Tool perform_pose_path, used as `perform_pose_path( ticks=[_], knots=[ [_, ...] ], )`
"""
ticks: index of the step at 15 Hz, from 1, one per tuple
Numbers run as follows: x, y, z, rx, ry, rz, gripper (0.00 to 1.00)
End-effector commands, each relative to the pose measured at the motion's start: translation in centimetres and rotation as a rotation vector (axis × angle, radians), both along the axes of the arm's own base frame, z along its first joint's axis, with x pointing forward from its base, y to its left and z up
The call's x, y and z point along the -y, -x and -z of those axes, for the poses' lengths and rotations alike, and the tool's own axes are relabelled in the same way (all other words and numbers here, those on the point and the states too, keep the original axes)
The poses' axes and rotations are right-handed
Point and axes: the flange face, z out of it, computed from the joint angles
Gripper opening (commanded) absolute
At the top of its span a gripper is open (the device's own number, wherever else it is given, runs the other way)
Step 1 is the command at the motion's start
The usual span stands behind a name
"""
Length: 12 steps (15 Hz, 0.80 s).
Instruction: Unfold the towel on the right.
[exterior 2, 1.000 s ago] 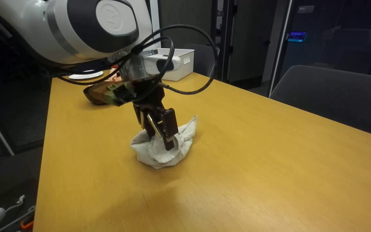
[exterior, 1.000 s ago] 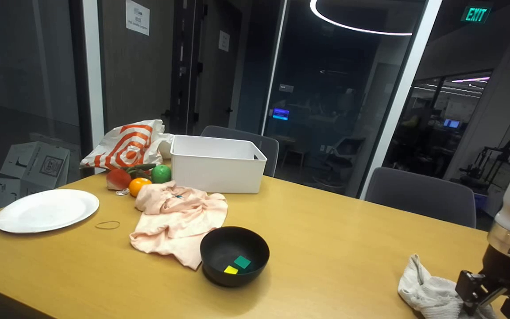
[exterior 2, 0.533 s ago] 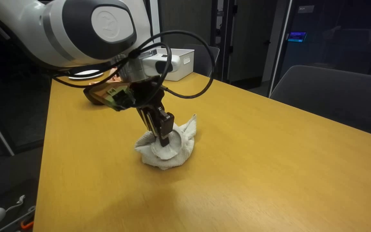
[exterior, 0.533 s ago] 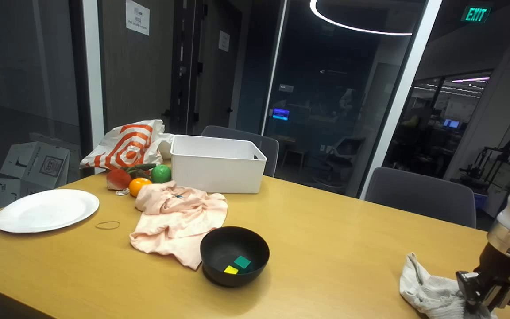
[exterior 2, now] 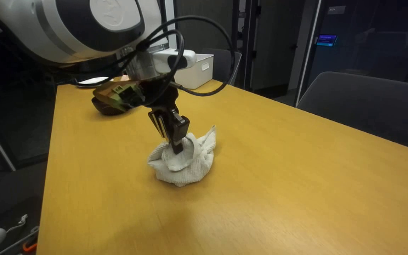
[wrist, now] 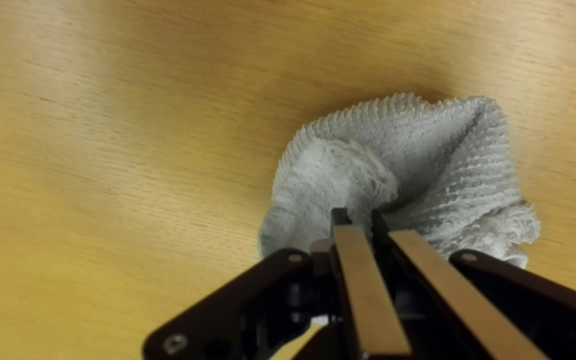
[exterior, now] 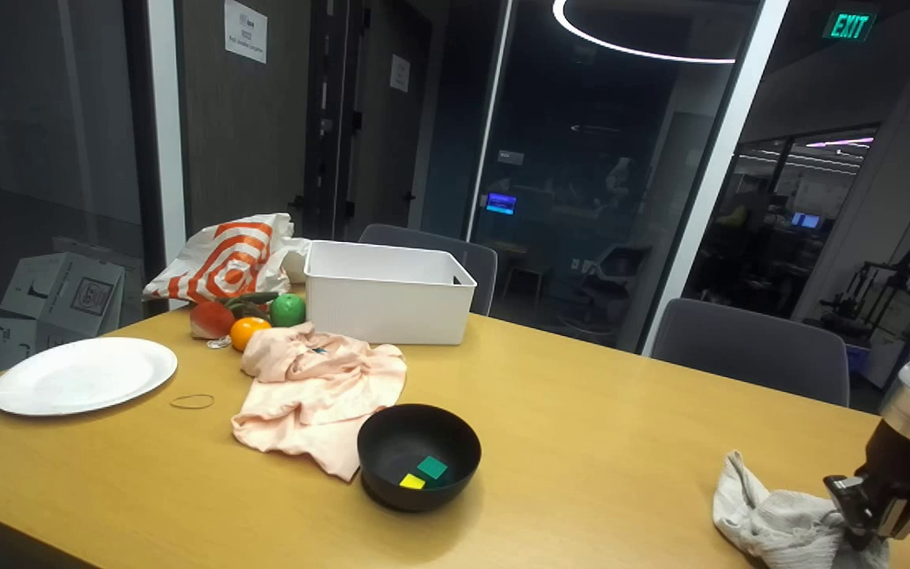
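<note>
Towel [exterior 2: 190, 173], pale grey-white with a ribbed weave, sits bunched on the wood-grain table [exterior 2: 278, 177], right under my gripper [wrist: 360, 217]. I've got the jaws clenched on a fold of it: in the wrist view they stand nearly together, cloth between the tips. 1 corner peaks upward, clear of the grip. In an exterior view it lies at the right edge, well apart from the black bowl [exterior: 392, 442]. In that bowl I see 1 green square [exterior: 432, 468] and 1 yellow square [exterior: 412, 481]. The bowl stands by the peach cloth [exterior: 321, 395]; whether they touch I can't tell. Near the cloth I make out the white bin [exterior: 388, 310], the orange [exterior: 250, 333] and the bullseye-printed plastic bag [exterior: 226, 261], with the white plate [exterior: 84, 375] off to the left.
</note>
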Motion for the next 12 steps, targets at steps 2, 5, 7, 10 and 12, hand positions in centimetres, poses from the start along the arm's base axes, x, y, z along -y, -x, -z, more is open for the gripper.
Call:
perform_pose_path(
  ticks=[2, 5, 7, 10, 12],
  knots=[
    [0.6, 2.4, -2.8, -0.114, 0.067, -0.003, 0.06],
    [1.2, 4.5, -3.7, -0.266, 0.093, 0.005, 0.05],
    [1.6, 5.8, -3.6, -0.367, 0.099, 0.008, 0.05],
    [2.1, 7.4, -3.3, -0.53, 0.13, 0.027, 0.05],
    [2.4, 8.0, -2.9, -0.601, 0.149, 0.039, 0.05]
  ],
)
